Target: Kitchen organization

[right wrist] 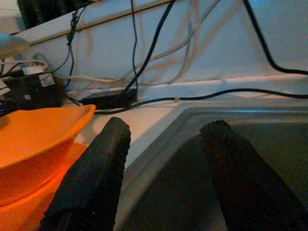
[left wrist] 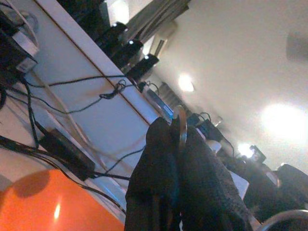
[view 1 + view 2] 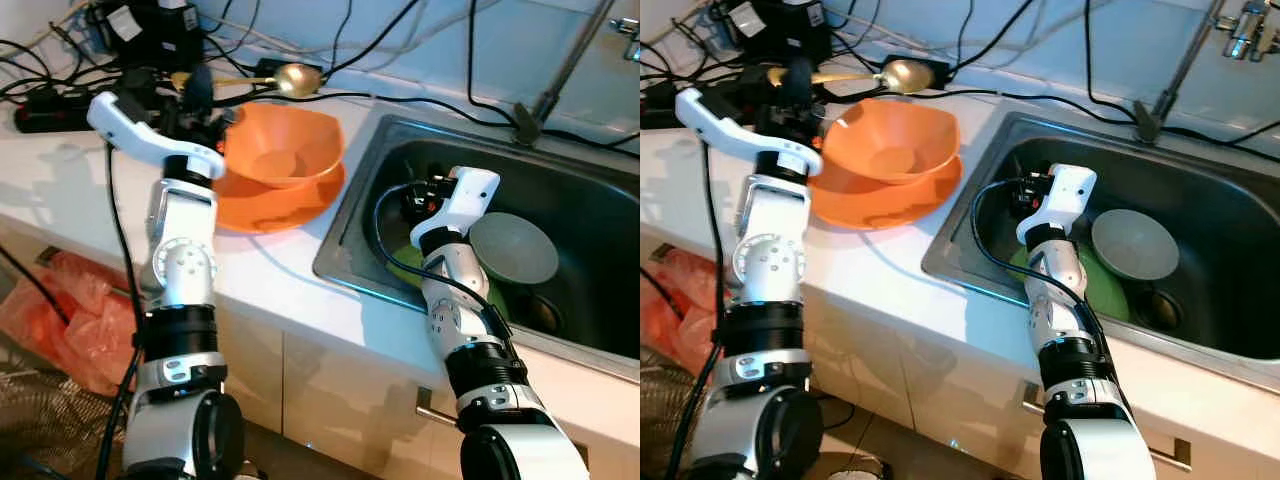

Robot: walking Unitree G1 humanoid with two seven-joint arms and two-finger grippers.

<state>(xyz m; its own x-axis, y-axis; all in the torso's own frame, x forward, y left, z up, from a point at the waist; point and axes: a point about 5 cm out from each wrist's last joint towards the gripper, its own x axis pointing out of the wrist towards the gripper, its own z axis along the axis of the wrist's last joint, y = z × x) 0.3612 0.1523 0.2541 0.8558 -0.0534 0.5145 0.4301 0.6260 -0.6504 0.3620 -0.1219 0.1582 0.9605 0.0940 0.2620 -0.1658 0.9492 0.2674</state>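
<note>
Gold spoon [image 3: 285, 78] held by handle in closed left gripper [image 3: 193, 90], raised above orange bowl [image 3: 283, 147] on counter. Spoon judged rigid, light, slick metal; thin handle best pinched mid-length. Right gripper [image 1: 163, 178] parted wide, empty, over sink [image 3: 380, 140].

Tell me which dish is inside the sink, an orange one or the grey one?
The grey plate is in the sink, lying over something green beside the right tool. The orange bowl and orange plate beneath it sit on the counter.
</note>
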